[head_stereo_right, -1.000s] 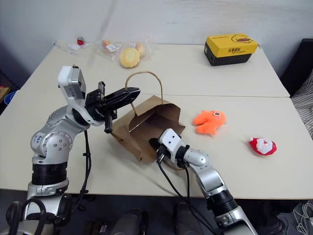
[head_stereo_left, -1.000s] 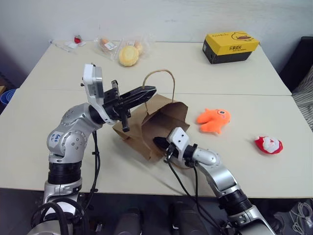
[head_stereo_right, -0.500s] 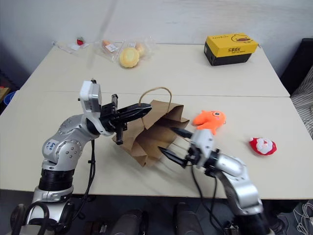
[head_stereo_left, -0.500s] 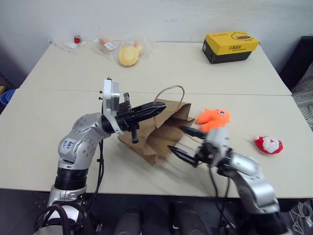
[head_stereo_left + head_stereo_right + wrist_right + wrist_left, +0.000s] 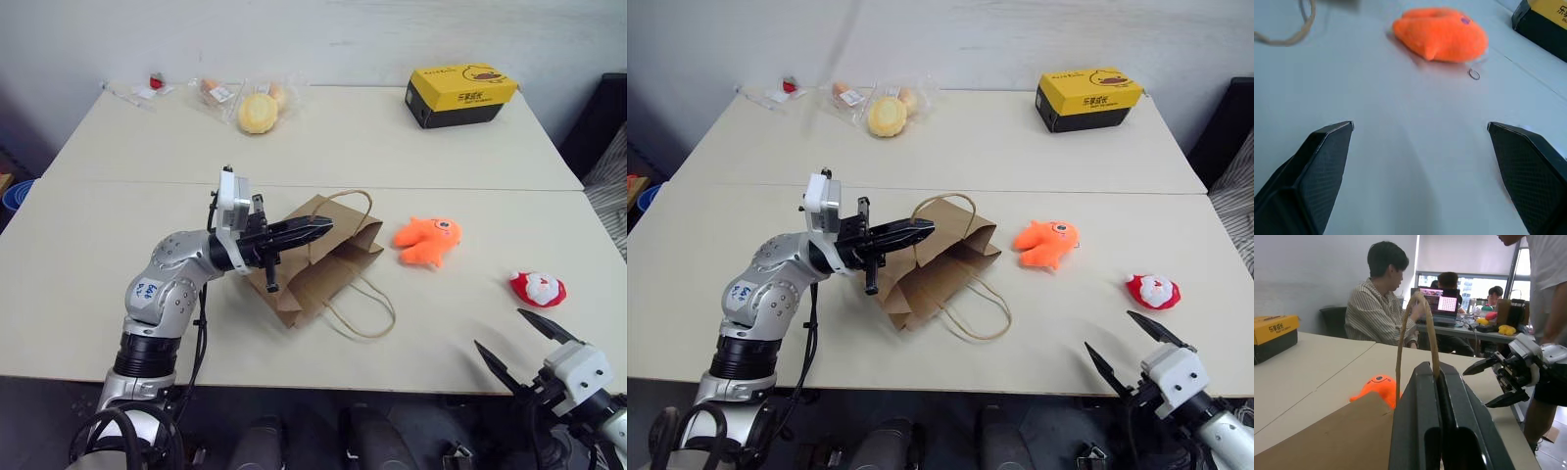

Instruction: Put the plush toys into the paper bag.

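My right hand [image 5: 529, 343] has just let go of the paper bag [image 5: 313, 257] and swung out wide to my right, off the near edge of the counter [image 5: 118, 225]. A second ago it was tucked at the bag's mouth; now its two fingers are spread as wide as they go, with nothing between them. From its own wrist view the orange fish toy [image 5: 1442, 33] lies ahead on the bare counter, well apart from the fingertips.

My left hand [image 5: 318, 228] has sunk a little and is clamped shut on the bag's twine handle [image 5: 1418, 328], which rises just above its fingers. With the right hand gone, the bag has slumped. It now lies lower on its side, mouth facing the toys, the second handle loop trailing loose on the counter toward me.

Neither toy is in the bag yet. The orange fish toy sits just beyond the mouth on its right, and the red-and-white toy [image 5: 537, 289] lies farther right, near the counter's front edge and close to my open right hand.

I judge the bag-opening step is over and the picking step begins: the right hand is free and ready to go for a toy, probably the orange fish. The worry is the sagging mouth, which my left hand alone may not hold open enough.
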Motion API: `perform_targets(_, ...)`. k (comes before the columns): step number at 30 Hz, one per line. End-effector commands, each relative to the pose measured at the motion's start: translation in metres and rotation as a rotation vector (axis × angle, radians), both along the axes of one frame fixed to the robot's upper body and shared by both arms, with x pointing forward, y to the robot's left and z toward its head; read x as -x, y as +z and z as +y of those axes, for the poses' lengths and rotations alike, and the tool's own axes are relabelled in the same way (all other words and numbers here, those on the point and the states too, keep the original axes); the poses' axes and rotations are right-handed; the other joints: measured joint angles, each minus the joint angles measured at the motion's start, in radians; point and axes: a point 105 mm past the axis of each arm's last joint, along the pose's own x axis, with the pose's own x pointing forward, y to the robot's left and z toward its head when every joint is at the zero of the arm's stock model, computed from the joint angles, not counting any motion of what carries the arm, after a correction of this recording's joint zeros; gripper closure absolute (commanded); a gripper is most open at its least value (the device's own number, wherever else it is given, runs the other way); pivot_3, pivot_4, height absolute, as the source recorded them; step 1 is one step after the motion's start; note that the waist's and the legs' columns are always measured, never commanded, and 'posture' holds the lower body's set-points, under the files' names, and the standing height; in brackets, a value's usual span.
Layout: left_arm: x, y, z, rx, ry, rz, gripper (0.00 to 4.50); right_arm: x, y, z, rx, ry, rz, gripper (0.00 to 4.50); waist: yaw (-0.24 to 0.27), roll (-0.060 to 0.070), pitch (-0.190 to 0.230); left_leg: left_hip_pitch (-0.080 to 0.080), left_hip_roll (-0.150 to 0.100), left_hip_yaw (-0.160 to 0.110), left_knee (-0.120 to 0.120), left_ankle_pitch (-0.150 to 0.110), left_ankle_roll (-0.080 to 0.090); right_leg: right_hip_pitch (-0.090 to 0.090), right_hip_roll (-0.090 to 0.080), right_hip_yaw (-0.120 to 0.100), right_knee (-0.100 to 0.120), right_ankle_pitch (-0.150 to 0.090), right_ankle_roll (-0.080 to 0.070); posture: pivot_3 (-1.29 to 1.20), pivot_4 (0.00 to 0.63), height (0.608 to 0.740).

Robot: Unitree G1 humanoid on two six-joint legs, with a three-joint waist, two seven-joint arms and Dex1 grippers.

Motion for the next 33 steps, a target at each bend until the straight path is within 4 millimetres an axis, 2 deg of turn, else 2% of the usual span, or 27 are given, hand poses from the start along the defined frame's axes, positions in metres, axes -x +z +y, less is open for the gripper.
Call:
perform_targets(1,0.002,0.008,-0.002,-0.006,-0.013,-0.054,4.50,-0.025,0.023,0.000,0.185,0.028,-0.108,0.02,-0.009,0.000,0.000,0.001,0.000,0.001,0.000,0.000,0.000,0.001,0.000,0.001,0.000,0.000,0.000,0.00,0.150,0.740)
perform_targets(8,-0.001,0.008,-0.004,-0.013,-0.007,-0.063,4.50,-0.091,0.034,0.008,0.488,0.160,-0.056,0.02,-0.012,0.000,0.000,0.005,0.000,0.003,-0.002,0.002,-0.004,0.002,0.002,0.003,0.002,0.000,0.000,0.00,0.150,0.740)
perform_targets(12,-0.001,0.009,-0.003,-0.016,0.002,-0.066,4.50,-0.125,0.047,0.019,0.583,0.225,-0.080,0.02,-0.014,0.000,0.001,0.005,0.000,0.003,-0.001,0.002,-0.003,0.002,0.001,0.003,0.002,0.000,0.000,0.00,0.150,0.740)
perform_targets(16,0.000,0.010,-0.003,-0.015,0.008,-0.068,4.50,-0.155,0.045,0.026,0.670,0.257,-0.036,0.02,-0.013,0.000,0.001,0.004,0.000,0.003,-0.001,0.003,-0.003,0.001,0.001,0.003,0.001,0.000,0.000,0.00,0.150,0.740)
perform_targets(22,0.000,0.010,-0.003,-0.016,0.015,-0.067,4.50,-0.178,0.050,0.044,0.696,0.331,-0.046,0.02,-0.016,0.000,0.001,0.004,0.000,0.004,-0.001,0.003,-0.004,0.001,0.001,0.003,0.001,0.000,0.000,0.00,0.150,0.740)
perform_targets(25,0.000,0.010,-0.002,-0.016,0.021,-0.067,4.50,-0.181,0.048,0.054,0.687,0.382,-0.035,0.59,-0.017,0.000,0.001,0.004,0.001,0.004,-0.001,0.003,-0.004,0.001,0.001,0.003,0.001,0.000,0.000,0.00,0.150,0.740)
perform_targets(27,-0.001,0.011,-0.001,-0.016,0.025,-0.069,4.50,-0.181,0.048,0.059,0.678,0.408,-0.045,1.27,-0.017,0.000,0.001,0.004,0.001,0.004,-0.001,0.003,-0.004,0.001,0.001,0.003,0.001,0.000,0.000,0.00,0.150,0.740)
perform_targets(31,-0.003,0.012,0.002,-0.016,0.037,-0.074,4.50,-0.171,0.062,0.063,0.564,0.448,-0.081,2.68,-0.017,0.000,0.001,0.004,0.001,0.004,-0.001,0.003,-0.004,0.001,0.001,0.003,0.001,0.000,0.000,0.00,0.150,0.740)
perform_targets(33,-0.003,0.013,0.003,-0.015,0.038,-0.076,4.50,-0.163,0.073,0.064,0.435,0.452,-0.066,3.39,-0.015,0.000,0.001,0.004,0.001,0.004,-0.001,0.003,-0.004,0.001,0.001,0.003,0.001,0.000,0.000,0.00,0.150,0.740)
